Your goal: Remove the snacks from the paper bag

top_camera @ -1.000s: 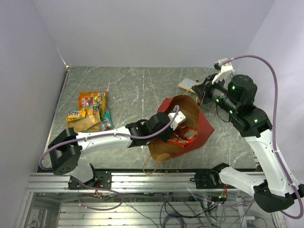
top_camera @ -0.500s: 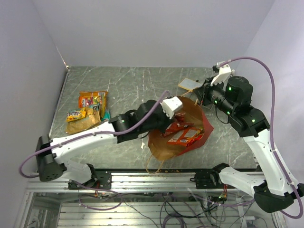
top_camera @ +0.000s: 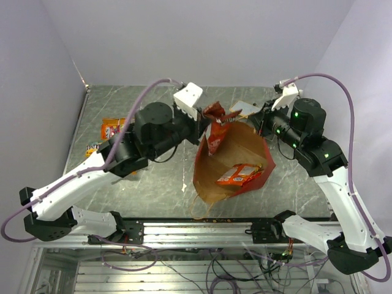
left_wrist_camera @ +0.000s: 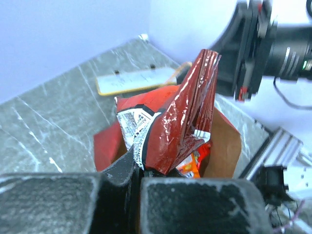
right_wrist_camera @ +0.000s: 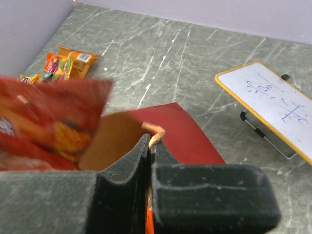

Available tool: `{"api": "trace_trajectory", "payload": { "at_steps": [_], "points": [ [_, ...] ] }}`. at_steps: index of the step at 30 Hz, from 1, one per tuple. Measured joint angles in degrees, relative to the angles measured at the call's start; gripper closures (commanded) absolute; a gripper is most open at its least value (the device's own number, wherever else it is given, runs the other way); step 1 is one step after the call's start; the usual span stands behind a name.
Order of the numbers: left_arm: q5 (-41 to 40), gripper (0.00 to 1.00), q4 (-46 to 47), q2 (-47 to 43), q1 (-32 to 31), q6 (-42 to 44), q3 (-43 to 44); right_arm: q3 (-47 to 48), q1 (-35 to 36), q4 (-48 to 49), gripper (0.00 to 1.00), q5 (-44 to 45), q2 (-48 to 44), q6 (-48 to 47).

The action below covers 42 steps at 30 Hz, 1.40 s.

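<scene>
The paper bag (top_camera: 245, 147) lies on the worktop (top_camera: 153, 101), with more packets (top_camera: 237, 174) in it. Above its left rim one packet (top_camera: 214, 130) hangs from the left tool (top_camera: 203, 125). The right tool (top_camera: 263, 124) grips its handle. A small board (top_camera: 247, 108) sits just behind the bag, and a heap of snacks (top_camera: 111, 128) lies well to its left.

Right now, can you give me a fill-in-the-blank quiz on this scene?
The left fingers hold a chip packet above the paper bag; that packet is dark ___.
The right fingers are shut on the ___'s handle.
The packet inside the bag is ___.
The pile of packets lies to the bag's ___ in the overhead view.
Missing words: red, bag, orange, left.
</scene>
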Motion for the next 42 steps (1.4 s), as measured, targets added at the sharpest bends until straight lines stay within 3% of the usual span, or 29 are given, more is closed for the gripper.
{"api": "trace_trajectory", "payload": {
  "at_steps": [6,13,21,26,32,36,42],
  "points": [
    [-11.98,0.93,-1.64,-0.11,0.59,0.04,7.89,-0.02,0.0,0.04,1.0,-0.59,0.0,0.61],
    [-22.1,0.93,-3.52,-0.81,5.2,-2.1,7.93,-0.68,0.0,0.46,1.0,-1.38,-0.35,1.05],
    [-21.18,0.93,-21.42,5.53,25.03,-9.84,17.05,-1.53,0.0,0.39,1.0,-1.4,-2.1,1.38],
    [-9.29,0.93,-27.8,7.82,42.21,-12.85,14.86,-1.73,0.0,0.28,1.0,-1.7,-2.54,1.92],
    [14.75,0.93,-23.19,7.23,63.36,-19.54,4.81,-1.73,0.0,0.24,1.0,-2.56,-2.54,2.34],
    [30.86,0.93,-11.04,6.38,73.05,-29.97,-7.52,-1.73,0.0,0.22,1.0,-2.95,-2.54,2.34],
    [43.21,0.93,9.44,7.21,77.96,-47.45,-21.59,-1.73,0.0,0.24,1.0,-3.32,-2.51,2.34]
  ]
}}
